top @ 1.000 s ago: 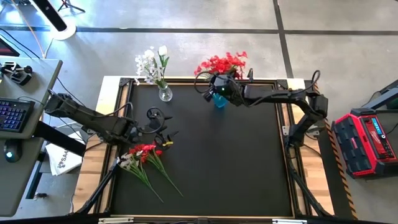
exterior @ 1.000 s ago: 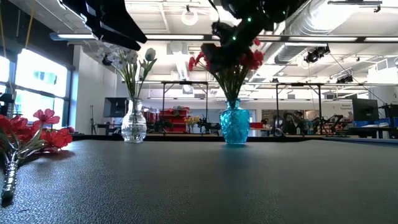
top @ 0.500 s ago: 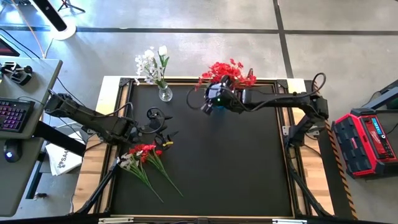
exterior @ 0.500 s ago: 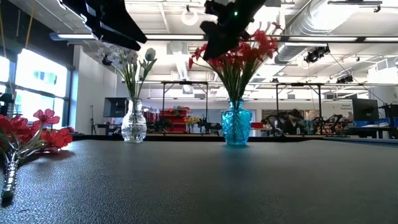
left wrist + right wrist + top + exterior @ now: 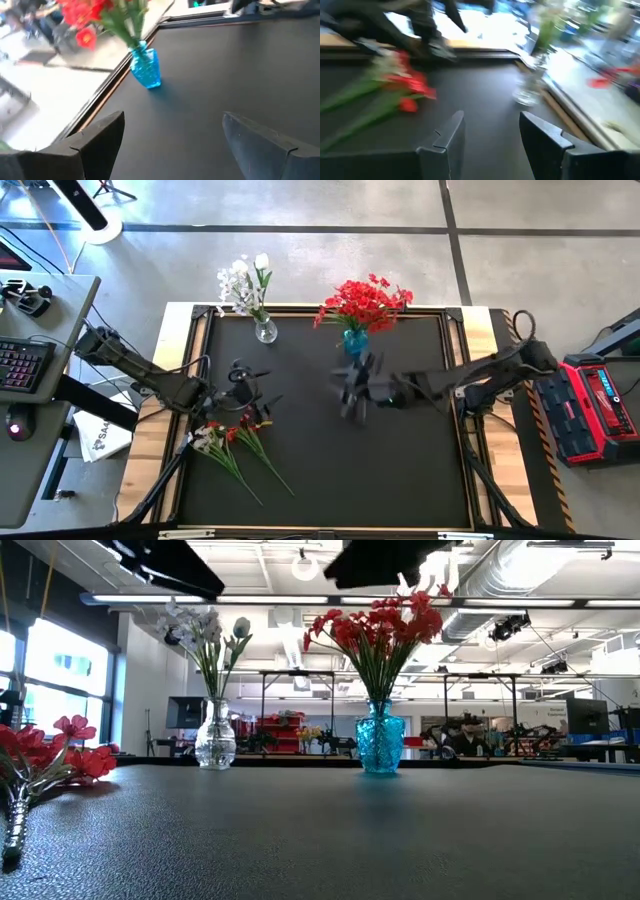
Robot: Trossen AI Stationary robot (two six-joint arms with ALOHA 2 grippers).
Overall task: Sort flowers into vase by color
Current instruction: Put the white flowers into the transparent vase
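The right end effector hung over the middle of the dark tabletop, in front of the blue vase and apart from it, its fingers spread wide with nothing between them. The blue vase stood at the far edge of the tabletop and carried a full bunch of red flowers. To the left of it along the same edge stood a clear glass vase with white flowers in it.

The left end effector hovered near the left side of the tabletop, just beside the loose flowers. Its fingers stood wide apart and held nothing; its wrist view looked across the bare surface to the blue vase.

The loose flowers lay flat near the left front part of the tabletop, a small heap of red and pale blooms with long green stems running toward the front edge. In the low view these red blooms showed at the far left, lying on the surface, while both vases stood upright farther back.

A keyboard sat on a side desk left of the rig, and a red case lay on the floor at the right.
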